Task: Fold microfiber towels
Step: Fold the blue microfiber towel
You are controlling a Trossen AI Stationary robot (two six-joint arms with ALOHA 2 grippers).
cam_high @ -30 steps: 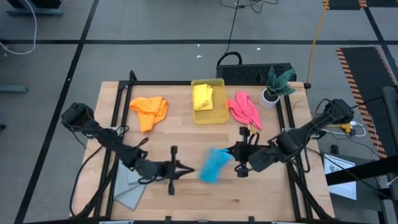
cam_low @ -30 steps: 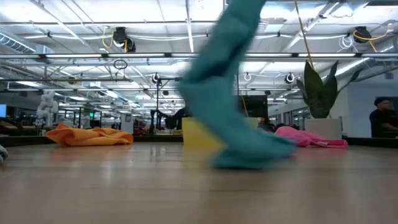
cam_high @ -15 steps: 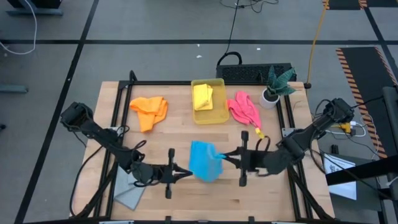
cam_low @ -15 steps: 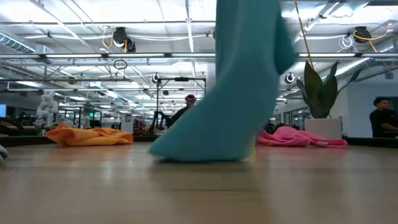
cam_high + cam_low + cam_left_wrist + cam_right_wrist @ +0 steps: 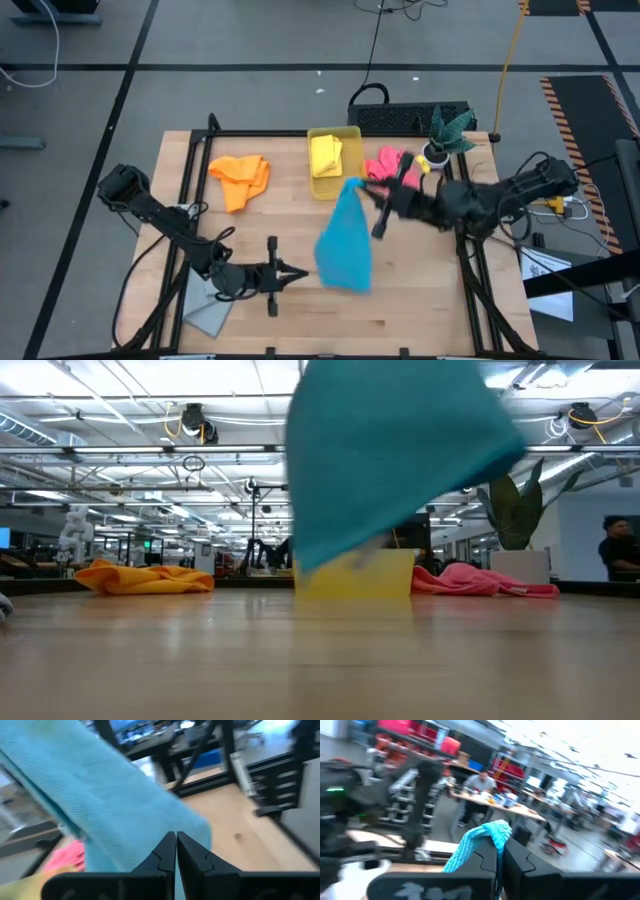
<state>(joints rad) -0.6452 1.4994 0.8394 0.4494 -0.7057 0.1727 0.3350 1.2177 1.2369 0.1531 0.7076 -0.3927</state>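
The bright blue towel (image 5: 345,240) hangs in the air over the table's middle; in the low view the blue towel (image 5: 400,450) is clear of the wood. My right gripper (image 5: 354,187) is shut on its top corner. My left gripper (image 5: 303,275) is shut and level at the near left, just left of the towel's lower edge, with nothing between its fingers (image 5: 176,842). An orange towel (image 5: 240,178) lies at the far left. A yellow towel (image 5: 326,155) lies in the bin, and a pink towel (image 5: 385,165) sits beside it. A grey towel (image 5: 210,310) lies at the near left edge. My right gripper pinches a bunched corner (image 5: 489,832) of the blue towel between its two fingers. The fingers come about level from the table's right. The towel hangs slack below them, spread wide, lifted clear of the table.
The translucent yellow bin (image 5: 352,186) stands at the far middle and a potted plant (image 5: 440,140) at the far right. A black frame (image 5: 260,133) runs along the table's edges. Bare wood lies under and near the hanging towel.
My right gripper has risen and gone toward the far edge, tipping its fingers up from slanting down to about level. The blue towel, whose lower end lay on the table, is now lifted clear and hangs spread out.
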